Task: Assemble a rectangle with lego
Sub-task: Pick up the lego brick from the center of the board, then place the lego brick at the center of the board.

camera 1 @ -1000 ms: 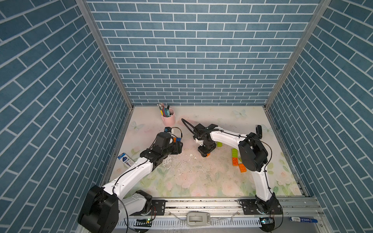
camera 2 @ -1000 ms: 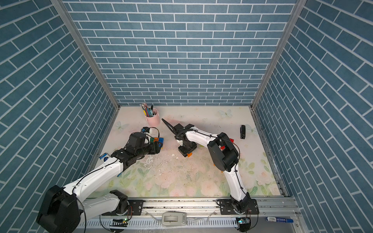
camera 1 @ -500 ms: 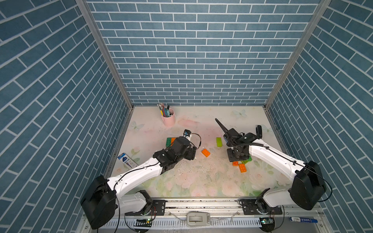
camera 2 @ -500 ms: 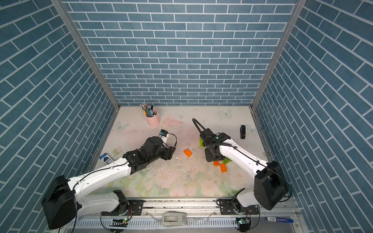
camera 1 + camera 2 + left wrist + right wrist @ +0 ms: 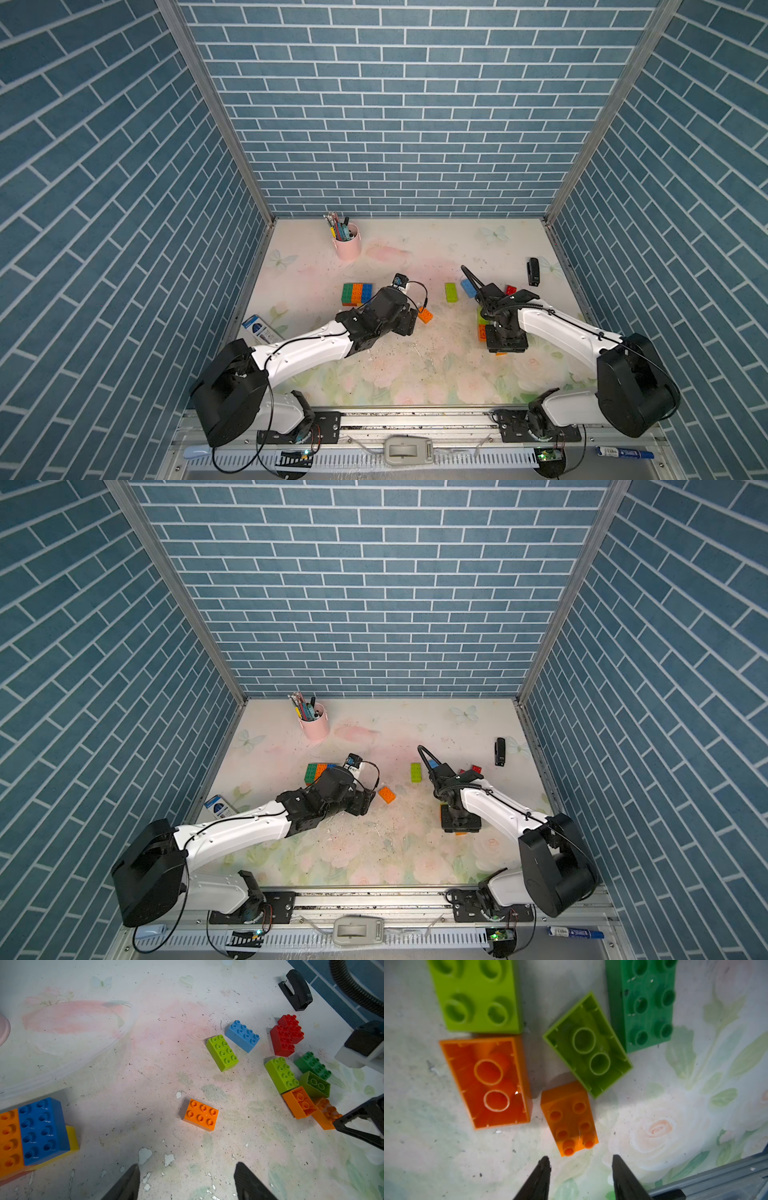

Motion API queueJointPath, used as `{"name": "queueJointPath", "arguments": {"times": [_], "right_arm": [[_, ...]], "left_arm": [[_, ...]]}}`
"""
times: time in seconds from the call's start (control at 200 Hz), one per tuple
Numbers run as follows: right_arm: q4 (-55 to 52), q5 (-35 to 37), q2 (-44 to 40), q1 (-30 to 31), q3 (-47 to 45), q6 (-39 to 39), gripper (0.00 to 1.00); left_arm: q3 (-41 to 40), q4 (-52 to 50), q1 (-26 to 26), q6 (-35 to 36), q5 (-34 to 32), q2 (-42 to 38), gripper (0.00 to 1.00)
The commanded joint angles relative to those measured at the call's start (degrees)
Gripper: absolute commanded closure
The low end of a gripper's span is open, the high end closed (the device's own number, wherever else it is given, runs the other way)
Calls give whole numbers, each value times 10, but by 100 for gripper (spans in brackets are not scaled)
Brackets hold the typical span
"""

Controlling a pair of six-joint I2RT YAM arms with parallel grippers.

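Observation:
A joined lego block of green, orange and blue bricks (image 5: 357,293) lies left of centre; the left wrist view shows its blue brick (image 5: 42,1130) with a yellow one (image 5: 72,1138) beneath. A lone orange brick (image 5: 425,316) (image 5: 201,1114) lies just ahead of my left gripper (image 5: 187,1180), which is open and empty. My right gripper (image 5: 581,1167) hangs open and empty over a cluster of loose bricks. A tilted orange brick (image 5: 569,1118) lies just beyond its tips. An upturned orange brick (image 5: 488,1082), an upturned lime brick (image 5: 587,1045) and a dark green brick (image 5: 645,1001) lie farther on.
A lime brick (image 5: 451,291), a blue brick (image 5: 468,287) and red bricks (image 5: 511,289) lie between the arms, toward the back. A pink pen cup (image 5: 345,245) stands at the back left, a black stapler (image 5: 533,272) at the right wall, and a blue-and-white packet (image 5: 259,328) at the left wall.
The right arm left the orange brick at the centre and swung right over the cluster. The left arm moved from the joined block toward that orange brick.

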Motion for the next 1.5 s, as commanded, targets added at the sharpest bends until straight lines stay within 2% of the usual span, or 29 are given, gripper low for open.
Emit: {"name": "queueJointPath", "arguments": {"times": [0.0,0.23,0.43,0.5,0.63,0.72,0.84,0.945,1.06,1.21,1.365,1.495], "right_arm": [[33,-5,19,-16,-5,-8,49],[78,-24,52,-34,-20,-22,52],[71,-35,30,-34,-15,-25,75],[32,-31,8,-29,2,-18,77],[-61,-15,-34,-10,58,-20,78],[-68,-52,-35,26,92,-52,79],[-25,-84,23,109,127,-137,79],[19,-101,90,153,160,-201,80],[53,-134,151,164,192,-233,81],[53,-122,217,173,226,-278,81],[49,-127,258,174,257,-294,80],[47,-119,281,173,279,-306,74]], "left_arm": [[11,-1,-1,4,2,-2,27],[14,-1,-1,6,2,2,27],[17,-11,0,12,-3,2,27],[20,-23,6,13,-11,-3,27],[7,-39,50,6,-13,-31,27],[-11,-44,101,-8,2,-54,27],[-35,-44,177,-29,34,-78,28],[-44,-64,211,-30,31,-95,27],[-48,-95,251,-33,24,-126,27],[-86,-100,302,-43,40,-161,27],[-92,-86,310,-49,59,-141,27],[-84,-68,310,-50,75,-111,27]]}}
